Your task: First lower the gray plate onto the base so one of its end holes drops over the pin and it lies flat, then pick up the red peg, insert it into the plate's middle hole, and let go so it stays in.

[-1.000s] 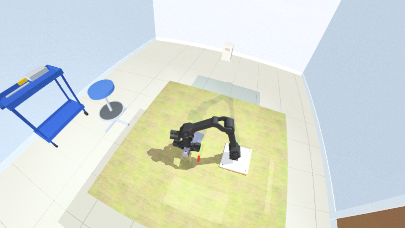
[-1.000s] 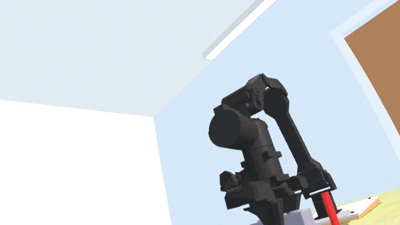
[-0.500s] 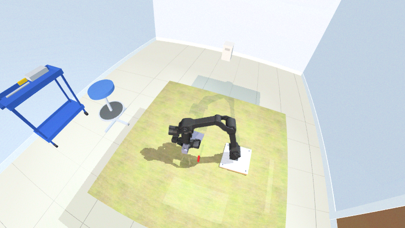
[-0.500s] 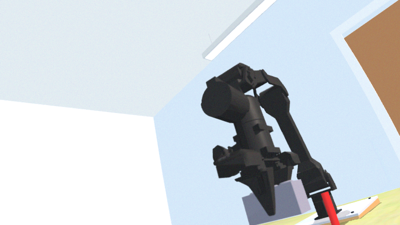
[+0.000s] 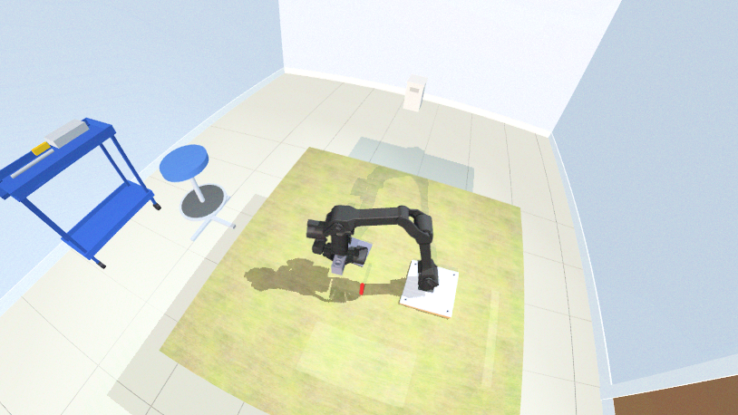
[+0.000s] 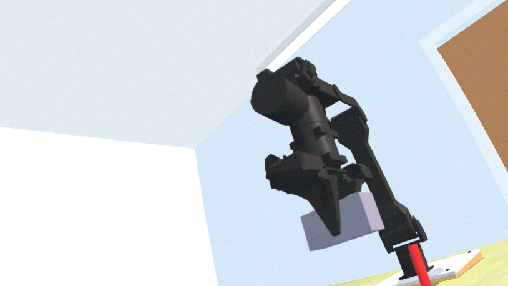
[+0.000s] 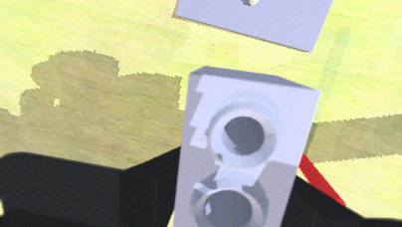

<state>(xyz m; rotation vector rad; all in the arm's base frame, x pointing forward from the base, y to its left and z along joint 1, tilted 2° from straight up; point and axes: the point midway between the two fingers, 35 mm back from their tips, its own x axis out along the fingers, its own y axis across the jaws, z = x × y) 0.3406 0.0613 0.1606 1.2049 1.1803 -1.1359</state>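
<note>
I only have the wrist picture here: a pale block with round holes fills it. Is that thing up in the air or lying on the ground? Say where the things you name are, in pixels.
Observer: Up in the air. The exterior view shows the gray plate [image 5: 337, 264] [image 6: 349, 227] [image 7: 291, 114] clasped by the gripper [image 6: 335, 216], nothing beneath touching it.
Visitor: And the red bit beside it, is that caught in the claw too?
Observer: No. The top view shows the whole red peg [image 5: 362, 289] [image 6: 419, 265] [image 7: 322, 180] apart from the claw, between it and the arm's white mounting board [image 5: 443, 296] [image 6: 465, 261].

Yellow-green mat [image 5: 453, 356] [image 6: 493, 263] [image 7: 134, 30] beneath gray base [image 5: 364, 246] [image 7: 279, 25], red peg [image 5: 362, 289] [image 6: 419, 265] [image 7: 322, 180] and white-topped board [image 5: 444, 296] [image 6: 465, 263].
</note>
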